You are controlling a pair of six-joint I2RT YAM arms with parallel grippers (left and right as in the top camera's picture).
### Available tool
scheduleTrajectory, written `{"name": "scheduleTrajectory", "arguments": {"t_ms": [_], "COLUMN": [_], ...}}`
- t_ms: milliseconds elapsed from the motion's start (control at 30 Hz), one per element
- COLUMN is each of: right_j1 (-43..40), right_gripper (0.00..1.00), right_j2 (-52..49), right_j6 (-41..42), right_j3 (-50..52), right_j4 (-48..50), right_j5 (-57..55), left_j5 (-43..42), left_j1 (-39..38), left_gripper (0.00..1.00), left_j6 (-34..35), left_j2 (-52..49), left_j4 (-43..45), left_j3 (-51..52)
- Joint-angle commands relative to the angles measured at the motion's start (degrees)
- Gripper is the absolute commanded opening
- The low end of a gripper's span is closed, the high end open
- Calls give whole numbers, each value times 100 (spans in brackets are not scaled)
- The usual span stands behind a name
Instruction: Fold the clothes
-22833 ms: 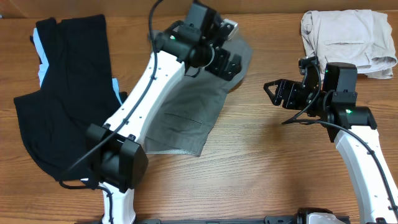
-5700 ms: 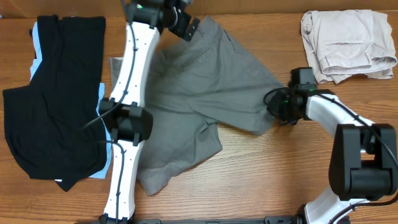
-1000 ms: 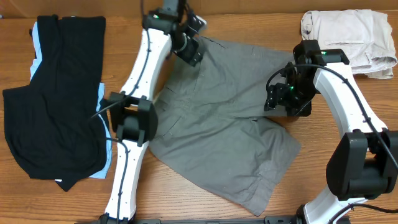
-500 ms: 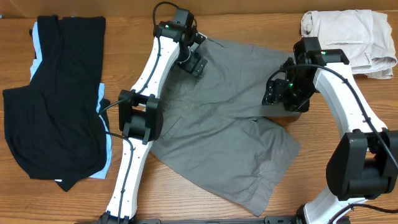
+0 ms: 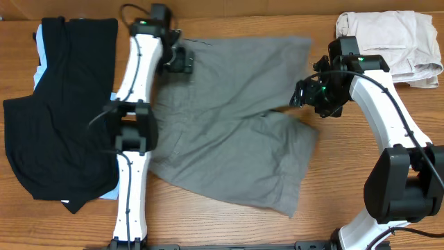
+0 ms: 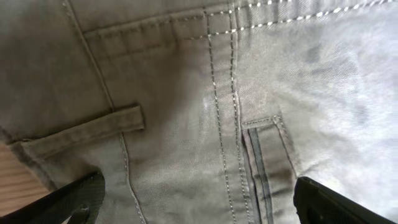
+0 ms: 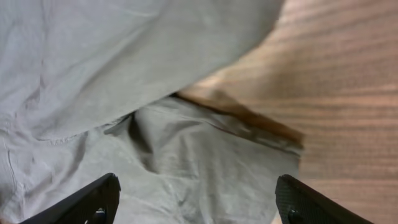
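Overhead: grey shorts (image 5: 229, 132) lie mid-surface (image 5: 361, 180), legs overlapping, creased. My left claw (image 5: 182, 61) spread over waistband, far left; my right claw (image 5: 307, 94) spread at right edge. Risk: pinch catches single layer, fold skews.

Medium grey throughout the shorts (image 5: 229, 118), with paler dashed stitching (image 6: 217, 112) in lines. Black with light-blue edging on the garment (image 5: 62, 118) at left. White for the folded bundle (image 5: 388, 38) at far right. Warm brown wood grain, streaked darker, over the worktop (image 5: 340, 187).
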State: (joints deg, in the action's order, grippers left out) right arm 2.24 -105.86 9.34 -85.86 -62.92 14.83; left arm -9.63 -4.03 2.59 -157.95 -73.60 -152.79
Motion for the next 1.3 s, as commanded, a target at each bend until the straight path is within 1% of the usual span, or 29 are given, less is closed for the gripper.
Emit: {"name": "scheduleTrajectory", "arguments": {"t_ms": [0,100,233,300,333,400,500,600,733,800,867,967,1033,1133,1200,1267], "right_j1": [4,4,4,4,4,4,4,4,4,4,4,4,22,151,240,299], "right_gripper": [89,94,100,100,100,100,100,100,100,100,100,100,100,100,100,100], "right_j2": [101,175,614,944,1119,1578,2234,2852,3563,3873,4142,4478,4658,4850,4883,4872], "right_j6": [142,138,136,131,131,136,188,431,879,1217,1552,1974,2096,2282,2393,2393], "right_j3": [9,-223,-737,-973,-1075,-1255,-1322,-1322,-1320,-1316,-1287,-1191,-1036,-601,-251,166], "right_j4": [177,101,-356,-649,-802,-1106,-1303,-1471,-2048,-2485,-2907,-3359,-3414,-3407,-3320,-3034], "right_j5": [46,46,26,24,11,-20,-20,-20,-289,-634,-903,-1029,-894,-765,-713,-420], "left_j5": [-516,-649,-640,-610,-590,-466,-136,173,608,933,1266,1843,2118,2275,2551,2756], "left_j1": [214,216,184,170,164,166,166,146,20,-101,-205,-345,-396,-393,-387,-382], "left_gripper": [100,100,100,100,100,100,100,100,100,100,100,100,100,100,100,100], "left_j6": [273,203,184,166,166,168,170,170,170,175,326,750,1075,1821,2490,3276], "left_j2": [-619,-608,-511,-396,-192,367,1126,1867,2839,3412,4028,5095,5707,6513,6872,7128], "left_j4": [-188,-553,-1349,-1720,-1880,-2076,-2319,-2321,-2321,-2321,-2321,-2321,-2321,-2310,-2232,-1956], "left_j3": [59,-496,-1902,-2568,-2717,-2710,-2712,-2706,-2601,-2269,-1668,-254,809,2634,3705,4730]}}
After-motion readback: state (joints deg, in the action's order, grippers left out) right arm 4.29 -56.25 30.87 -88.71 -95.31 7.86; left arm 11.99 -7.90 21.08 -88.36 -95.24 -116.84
